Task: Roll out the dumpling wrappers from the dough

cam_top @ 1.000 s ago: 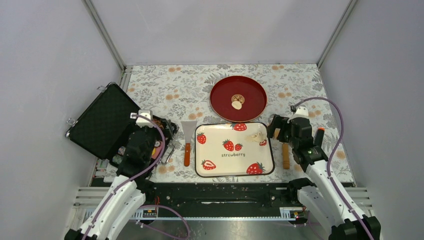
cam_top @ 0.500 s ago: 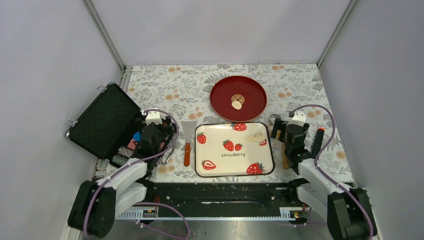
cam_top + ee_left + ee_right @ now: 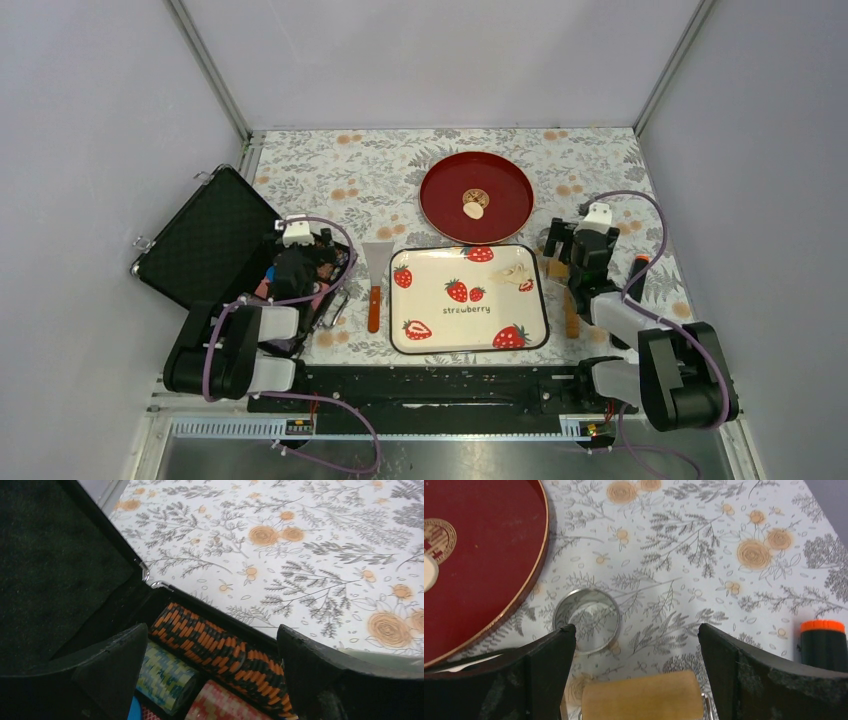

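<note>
Top external view has both my arms folded close to their bases, with nothing carried. My right claw [image 3: 636, 630] is spread wide and empty. It hangs over the far end of the tan wooden roller [image 3: 641, 697], and the small metal ring cutter [image 3: 586, 620] lies just beyond on the flowered tablecloth [image 3: 704, 555]. My left claw [image 3: 212, 630] is just as wide and just as empty, low over the open black hard case [image 3: 205, 245] and its rolls of striped poker chips [image 3: 220, 652], well apart from the work.

The ragged pale-cream scrap of dough [image 3: 518, 272] lies on the white strawberry-printed tray [image 3: 470, 330], against its right edge near the far corner. One small round pale-cream wrapper [image 3: 474, 211] sits in the middle of the dark red round plate [image 3: 445, 190], beside the gold emblem.

I judge the roller is the thing to take up next, and that is where trouble could start. It lies close along the tray's right rim, and it is round, so a pinch too near its end could squeeze it out of my fingers. It might then roll against the tray and jolt the dough. A finger set down too far forward could clip the ring cutter and skid it toward the plate. The scrap looks thin and sits right at the rim, so rolling it there could push it over the edge or lift it stuck to the wood. On the left, rising carelessly could snag the case or scatter chips.
</note>
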